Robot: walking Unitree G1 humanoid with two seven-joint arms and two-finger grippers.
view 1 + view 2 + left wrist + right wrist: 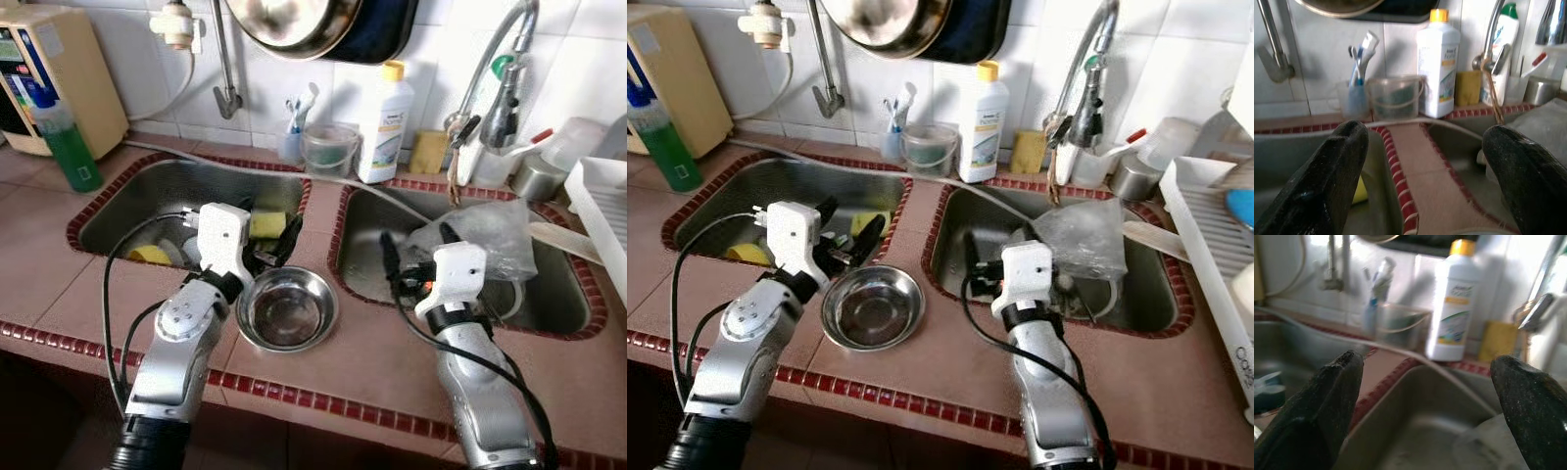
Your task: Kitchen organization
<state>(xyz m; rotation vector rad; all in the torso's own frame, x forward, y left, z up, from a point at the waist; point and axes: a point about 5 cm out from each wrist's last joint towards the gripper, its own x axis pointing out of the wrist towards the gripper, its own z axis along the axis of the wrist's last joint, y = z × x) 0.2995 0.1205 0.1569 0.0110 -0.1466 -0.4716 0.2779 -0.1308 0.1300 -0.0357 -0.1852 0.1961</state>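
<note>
Double sink, steel bowl (287,308) on the tiled divider's front edge.

Head views: left gripper (272,245) spread just behind the bowl, over the left sink (127,201); right gripper (972,266) over the right sink (950,250), beside a clear bag (1083,235).
Left wrist: fingers (1327,181) wide apart, white bottle (1438,68) beyond.
Right wrist: blurred, fingers (1332,401) apparently wide apart, empty.
</note>
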